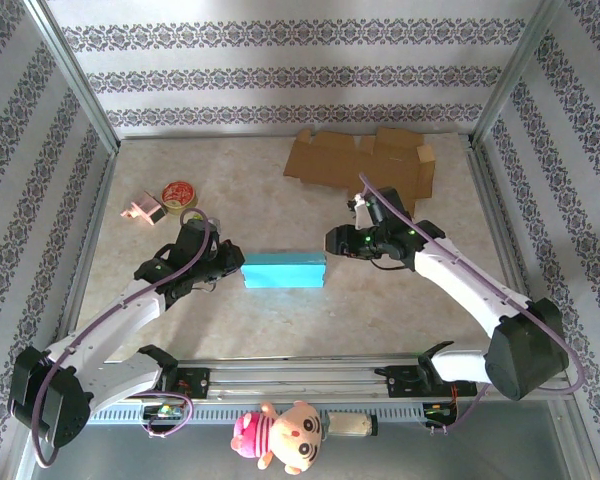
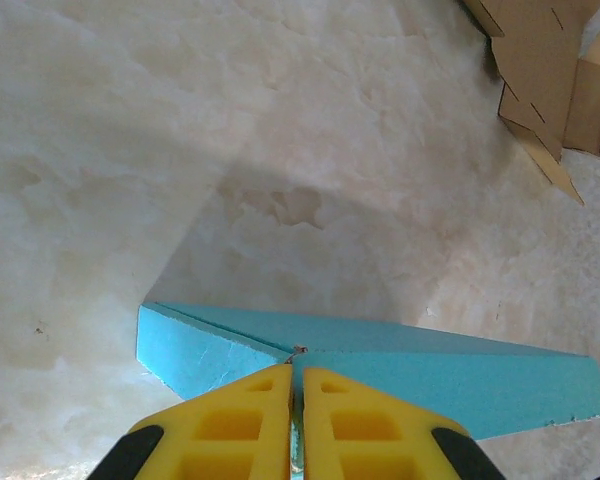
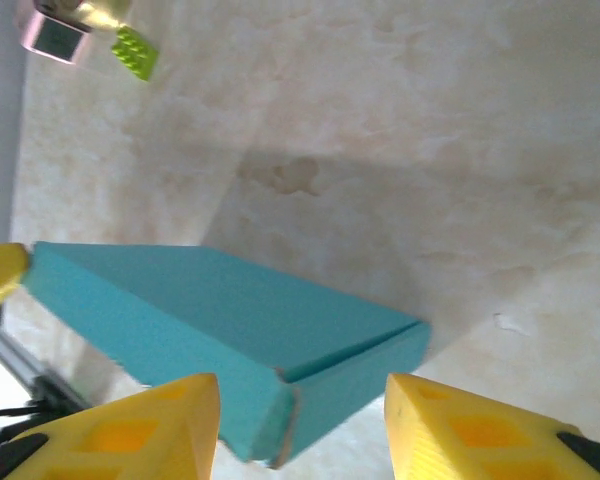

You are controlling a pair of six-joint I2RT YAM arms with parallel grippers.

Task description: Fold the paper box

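Sitting near the middle of the surface (image 1: 280,200), the blue paper box (image 1: 283,271) is already showing a long, closed form, its walls meeting along creased edges. The left end effector (image 2: 295,372) is pinching a thin edge at the box's left end, its fingers nearly together. The right end effector (image 3: 300,392) is standing wide apart, just off the right end, where a flap seam is looking slightly unseated. Judging by this, most of the folding is done; tucking and squaring the ends is remaining.
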